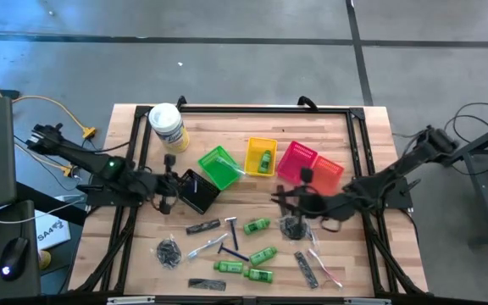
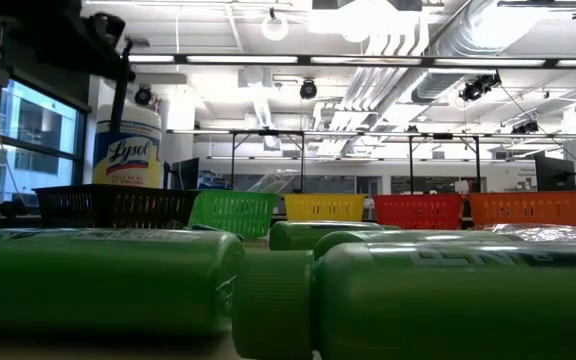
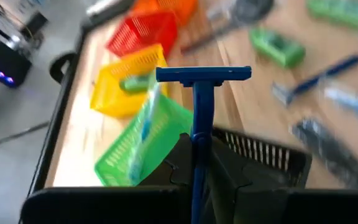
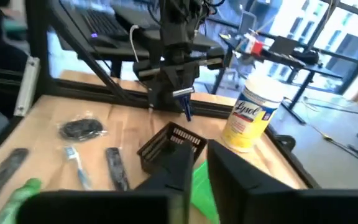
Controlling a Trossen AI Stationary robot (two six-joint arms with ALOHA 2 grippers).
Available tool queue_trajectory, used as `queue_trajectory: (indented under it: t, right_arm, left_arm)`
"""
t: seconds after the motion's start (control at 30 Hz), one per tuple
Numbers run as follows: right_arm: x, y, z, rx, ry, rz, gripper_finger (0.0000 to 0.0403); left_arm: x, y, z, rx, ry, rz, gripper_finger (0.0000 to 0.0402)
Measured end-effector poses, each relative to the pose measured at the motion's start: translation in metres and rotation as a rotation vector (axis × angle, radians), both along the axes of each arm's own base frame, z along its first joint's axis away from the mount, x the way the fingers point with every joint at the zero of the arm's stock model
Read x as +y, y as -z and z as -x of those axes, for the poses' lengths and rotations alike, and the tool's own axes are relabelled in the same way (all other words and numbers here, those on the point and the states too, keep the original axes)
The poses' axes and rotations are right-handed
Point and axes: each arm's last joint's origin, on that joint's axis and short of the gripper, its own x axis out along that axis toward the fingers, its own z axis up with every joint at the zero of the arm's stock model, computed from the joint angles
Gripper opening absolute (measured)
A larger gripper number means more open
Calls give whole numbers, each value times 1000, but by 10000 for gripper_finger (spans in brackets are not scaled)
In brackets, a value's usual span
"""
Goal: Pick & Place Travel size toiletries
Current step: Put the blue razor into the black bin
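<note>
Five small plastic mesh baskets sit in a row across the slatted wooden table (image 1: 134, 246): black basket (image 1: 198, 191) toward nine o'clock, then green basket (image 1: 218, 166), yellow basket (image 1: 261, 156), red basket (image 1: 296, 160) and orange basket (image 1: 329, 173) toward three o'clock. A white-lidded wipes tub with a yellow label (image 1: 167, 126) stands at eleven o'clock.

Left gripper (image 3: 194, 180) hovers just above the black basket, clamped on a blue-handled razor (image 3: 199, 93) with its head upward. Judging by this, the placing step is in hand; the next move calls for lowering over the basket's opening and letting go.

Right gripper (image 1: 280, 198) hangs near centre, above a dark scrunched mesh bundle (image 1: 292, 227); nothing shows between its fingers, which look nearly together in its wrist view.

Loose toiletries lie toward six o'clock: bright green mini bottles (image 1: 257, 224), a clear-wrapped toothbrush (image 1: 204, 247), a flat black comb (image 1: 202, 226), another razor (image 1: 233, 253).
</note>
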Motion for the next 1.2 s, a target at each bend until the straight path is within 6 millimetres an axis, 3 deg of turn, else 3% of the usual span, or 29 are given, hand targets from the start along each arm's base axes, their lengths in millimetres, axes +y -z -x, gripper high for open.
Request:
queue_trajectory:
  t: [0.07, 0.2, 0.4, 0.63, 0.77, 0.93, 1.2]
  right_arm:
    - [-3, 15, 18, -47, -21, -28, 12]
    - [-8, 40, 45, -137, -32, -83, 7]
    - [-14, 72, 60, -134, -36, -98, 7]
    - [-14, 82, 62, -103, -40, -137, 7]
    - [-11, 83, 64, -98, -59, -137, 7]
    - [-7, 83, 67, -97, -80, -140, 7]
    - [-6, 83, 68, -97, -85, -142, 7]
  left_arm:
    - [-3, 7, -6, 60, 7, -37, 17]
    - [-11, 11, -27, 171, 8, -90, 17]
    - [-28, 13, -66, 416, -13, -178, 17]
    - [-45, 28, -106, 705, -82, -230, 17]
    - [-41, 34, -114, 751, -131, -194, 17]
    - [-21, 34, -119, 739, -255, -95, 17]
    - [-14, 42, -120, 766, -235, -27, 17]
